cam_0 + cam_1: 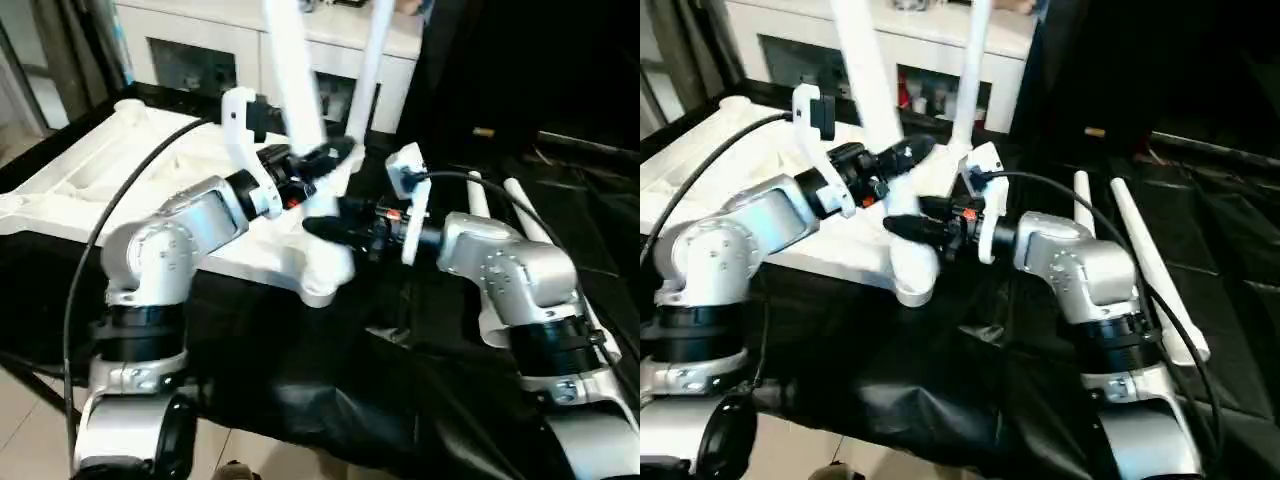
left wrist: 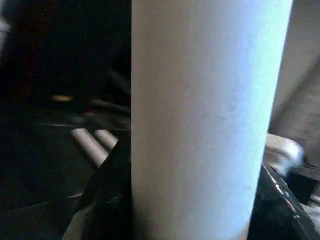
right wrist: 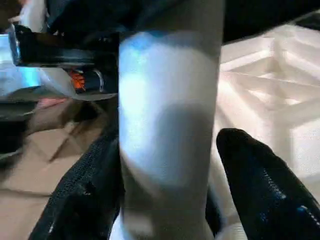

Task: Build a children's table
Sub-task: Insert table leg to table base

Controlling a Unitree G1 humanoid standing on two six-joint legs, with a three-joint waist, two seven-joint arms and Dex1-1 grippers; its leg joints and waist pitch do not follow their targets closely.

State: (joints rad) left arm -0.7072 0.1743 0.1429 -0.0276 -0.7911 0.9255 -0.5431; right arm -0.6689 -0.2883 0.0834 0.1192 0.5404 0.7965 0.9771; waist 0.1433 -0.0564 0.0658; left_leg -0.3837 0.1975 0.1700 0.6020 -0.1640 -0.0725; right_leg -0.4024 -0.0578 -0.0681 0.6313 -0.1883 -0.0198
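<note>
The children's table top (image 1: 110, 170) lies upside down on black cloth, ribbed underside up. A white tube leg (image 1: 295, 80) is held upright over its near corner socket (image 1: 325, 275). A second leg (image 1: 370, 70) stands at the corner behind it. My left gripper (image 1: 318, 160) is shut on the near leg (image 2: 205, 125), a black finger (image 2: 107, 200) pressed against its side. Lower down, my right gripper (image 1: 335, 232) straddles the same leg (image 3: 170, 125) just above the socket. It is open, with one fingertip (image 3: 260, 190) standing apart from the tube.
Two loose white legs (image 1: 525, 225) lie side by side on the black cloth to the right of my right forearm. A white cabinet (image 1: 190, 50) with glass-fronted compartments stands close behind the table top. The cloth-covered surface ends near the lower left, with tiled floor below.
</note>
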